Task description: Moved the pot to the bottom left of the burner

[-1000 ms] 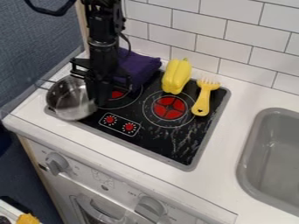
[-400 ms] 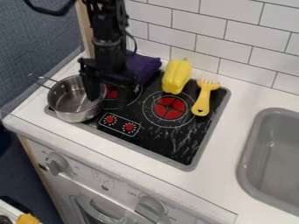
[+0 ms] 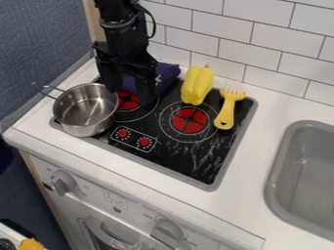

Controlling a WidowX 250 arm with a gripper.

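The black gripper point(image 3: 132, 92) hangs over the left burner and in front of the purple cloth, to the upper right of the pot. It stands open, its two fingers apart with nothing held. A silver metal pot point(image 3: 85, 110) sits upright at the left edge of the black stovetop, its handle pointing to the upper left. The left burner point(image 3: 128, 101), red with white rings, is partly hidden by the gripper; the pot lies to its lower left and overlaps its outer ring's side.
Behind the gripper lies a purple cloth point(image 3: 168, 73). A yellow pepper point(image 3: 197, 85) and a yellow fork-like utensil point(image 3: 225, 112) lie near the right burner point(image 3: 189, 120). The grey sink point(image 3: 306, 171) is at the right, and the tiled wall point(image 3: 261, 44) rises behind.
The gripper has moved up and to the right, away from the pot, and more of the left burner shows. The pot shifted slightly at first, then stayed still.
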